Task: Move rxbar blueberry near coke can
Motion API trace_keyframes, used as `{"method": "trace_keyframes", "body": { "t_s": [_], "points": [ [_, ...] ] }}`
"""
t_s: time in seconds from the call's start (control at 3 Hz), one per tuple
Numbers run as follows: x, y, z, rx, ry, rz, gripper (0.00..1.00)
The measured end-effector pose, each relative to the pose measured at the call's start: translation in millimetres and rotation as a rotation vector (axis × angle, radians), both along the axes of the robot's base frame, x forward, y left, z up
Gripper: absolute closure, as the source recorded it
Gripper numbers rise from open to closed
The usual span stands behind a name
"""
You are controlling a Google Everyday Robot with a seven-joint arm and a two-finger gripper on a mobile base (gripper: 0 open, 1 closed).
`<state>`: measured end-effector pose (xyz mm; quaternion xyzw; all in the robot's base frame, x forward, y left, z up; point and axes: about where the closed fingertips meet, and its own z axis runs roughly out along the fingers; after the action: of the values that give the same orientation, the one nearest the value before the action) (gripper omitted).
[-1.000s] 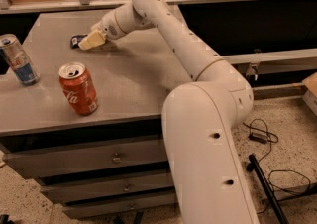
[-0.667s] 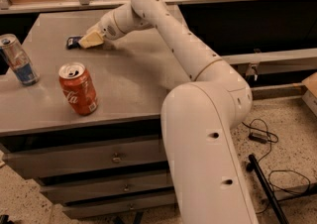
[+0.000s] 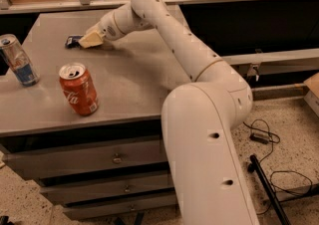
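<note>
The white arm [image 3: 199,69] is reaching from the front right across the grey table [image 3: 134,84] toward its back left corner. The table is sitting over metal drawers [image 3: 117,158] on a speckled floor [image 3: 289,124], where black cables [image 3: 266,139] are trailing at the right. The coke can [image 3: 79,89], red with white script and a silver top, is standing upright near the front left edge. A silver-and-blue can [image 3: 19,59] is standing at the left edge. The gripper [image 3: 89,40] is sitting low near the back left corner, touching the rxbar blueberry [image 3: 73,41], a flat dark sliver poking out beside it, well apart from the coke can. Whether the claw is pinching the bar, I cannot tell.
</note>
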<state>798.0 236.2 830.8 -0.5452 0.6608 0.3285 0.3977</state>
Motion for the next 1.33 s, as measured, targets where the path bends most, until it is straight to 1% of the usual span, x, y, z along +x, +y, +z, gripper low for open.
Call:
{"method": "trace_keyframes", "body": {
  "t_s": [1.33],
  "points": [
    [-0.3,0.2,1.8,0.000,0.000,0.001,1.00]
  ]
}}
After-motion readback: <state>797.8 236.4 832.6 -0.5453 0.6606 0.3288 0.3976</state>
